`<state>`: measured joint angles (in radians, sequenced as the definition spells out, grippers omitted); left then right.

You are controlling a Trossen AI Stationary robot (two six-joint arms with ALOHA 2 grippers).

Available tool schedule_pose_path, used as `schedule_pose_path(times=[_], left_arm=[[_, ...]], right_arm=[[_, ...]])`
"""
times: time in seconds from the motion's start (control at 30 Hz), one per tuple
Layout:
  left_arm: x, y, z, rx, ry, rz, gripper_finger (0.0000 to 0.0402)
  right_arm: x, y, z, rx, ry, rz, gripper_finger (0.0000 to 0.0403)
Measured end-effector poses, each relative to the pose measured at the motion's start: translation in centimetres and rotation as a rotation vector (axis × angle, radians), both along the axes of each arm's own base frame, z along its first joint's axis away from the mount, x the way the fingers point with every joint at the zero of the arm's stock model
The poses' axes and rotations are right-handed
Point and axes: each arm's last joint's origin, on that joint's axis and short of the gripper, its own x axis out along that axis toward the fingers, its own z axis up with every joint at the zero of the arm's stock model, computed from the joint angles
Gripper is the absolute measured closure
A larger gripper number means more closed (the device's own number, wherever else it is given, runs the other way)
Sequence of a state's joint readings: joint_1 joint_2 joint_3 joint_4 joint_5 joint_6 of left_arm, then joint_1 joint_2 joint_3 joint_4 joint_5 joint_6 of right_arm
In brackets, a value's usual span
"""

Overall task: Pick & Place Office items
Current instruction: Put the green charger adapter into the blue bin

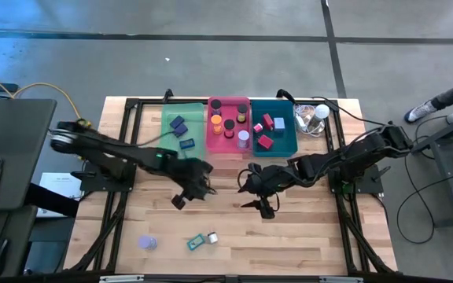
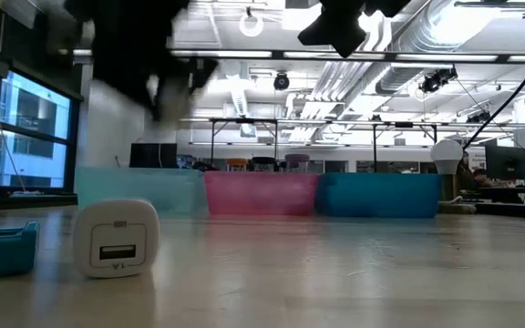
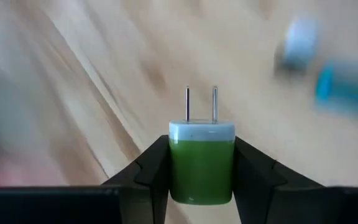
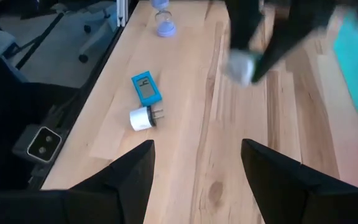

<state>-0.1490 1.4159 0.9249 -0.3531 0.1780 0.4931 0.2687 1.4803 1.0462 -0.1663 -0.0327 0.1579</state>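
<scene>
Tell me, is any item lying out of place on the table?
Yes. A white charger, a teal block and a purple cylinder lie loose on the near wood, far from the trays. The left gripper holds a green charger.

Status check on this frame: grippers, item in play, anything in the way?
Left gripper shut on green charger plug, mid-table. Right gripper open, empty, mid-table. White charger, teal block still loose. Path to green tray looks clear.

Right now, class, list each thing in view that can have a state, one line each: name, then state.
Left gripper: shut on the green plug adapter, off the table.
Green plug adapter: held, prongs pointing away from the wrist.
Right gripper: open, empty.
White plug adapter: loose, lying on its side.
Teal block: loose, flat on the table.
</scene>
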Motion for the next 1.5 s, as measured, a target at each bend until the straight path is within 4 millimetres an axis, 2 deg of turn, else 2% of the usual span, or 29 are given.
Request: schedule_pose_path(times=[0.13,0.23,0.33,0.4,0.67,0.87,1.0,1.23,1.5], left_arm=[[-1.6,-0.3,6.2,-0.199,-0.331,0.079,0.0281],[-3.0,-0.1,9.9,-0.373,-0.521,0.11,0.0281],[-4.2,0.0,12.5,-0.507,-0.665,0.09,0.0281],[-4.5,-0.2,13.2,-0.557,-0.743,0.035,0.0281],[-3.8,-2.4,13.6,-0.706,-1.049,-0.14,0.0281],[-2.3,-3.5,12.8,-0.762,-1.163,-0.097,0.0281],[-0.7,-3.4,11.4,-0.766,-1.146,0.0,0.0281],[1.0,-2.6,9.5,-0.761,-1.06,0.062,0.0279],[1.8,-1.8,7.3,-0.851,-0.685,0.013,0.0279]], right_arm=[[0.1,0.3,0.4,-0.005,-0.047,0.016,0.0174],[0.3,0.9,0.9,-0.042,-0.133,0.064,0.0174],[0.4,1.8,1.7,-0.107,-0.245,0.135,0.0174],[0.4,2.4,2.3,-0.159,-0.33,0.182,0.0174],[0.1,4.5,4.5,-0.458,-0.615,0.098,0.0174],[-0.7,6.0,6.0,-0.681,-0.764,0.043,0.0174],[-0.8,6.0,6.4,-0.744,-0.797,0.025,0.0174],[-0.9,6.0,6.4,-0.796,-0.759,-0.048,0.0174],[-1.8,7.4,5.8,-0.856,-0.685,-0.063,0.0174]])
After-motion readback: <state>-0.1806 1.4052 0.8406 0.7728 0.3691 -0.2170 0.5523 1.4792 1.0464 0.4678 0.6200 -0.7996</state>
